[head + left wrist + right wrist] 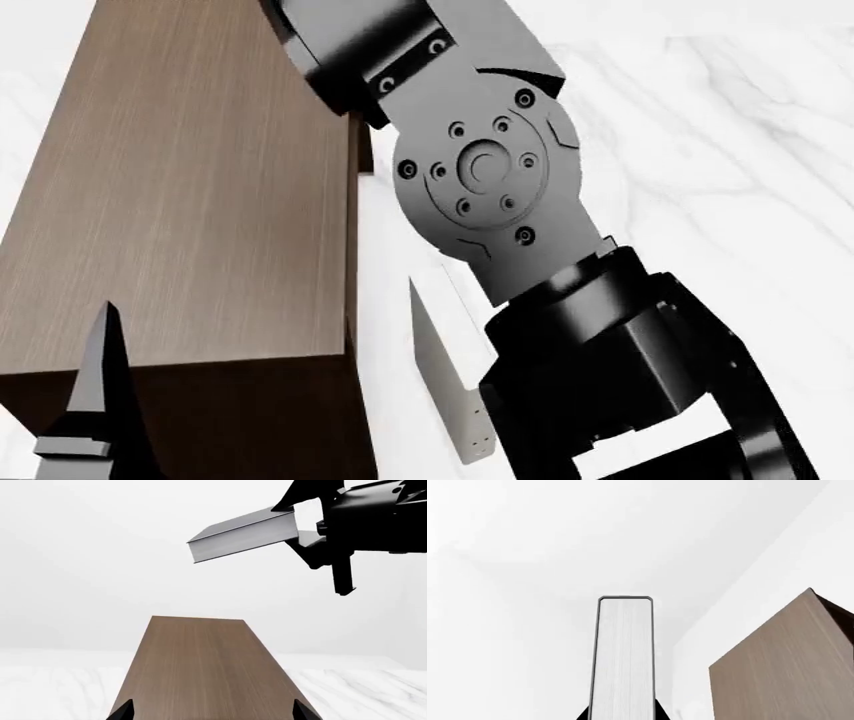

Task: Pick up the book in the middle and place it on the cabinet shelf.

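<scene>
The grey book [243, 532], thick with white page edges, is held tilted in the air by my right gripper [298, 526], above and beyond the cabinet shelf's lighter brown top [203, 670]. In the right wrist view the book's page edges [624, 655] stand straight up between the two dark jaws of the right gripper [622, 715], which is shut on it, with the cabinet [780, 675] off to one side. My left gripper [213, 714] is open and empty, with its two fingertips spread just over the near end of the cabinet top. In the head view the cabinet [187, 200] fills the left side.
My right arm [534, 250] fills the middle of the head view and the held book is out of frame beyond the top edge. A thin cream-white book with small dots [447, 400] stands on the white marble surface [721, 120] beside the cabinet. One left finger [96, 390] shows at the lower left.
</scene>
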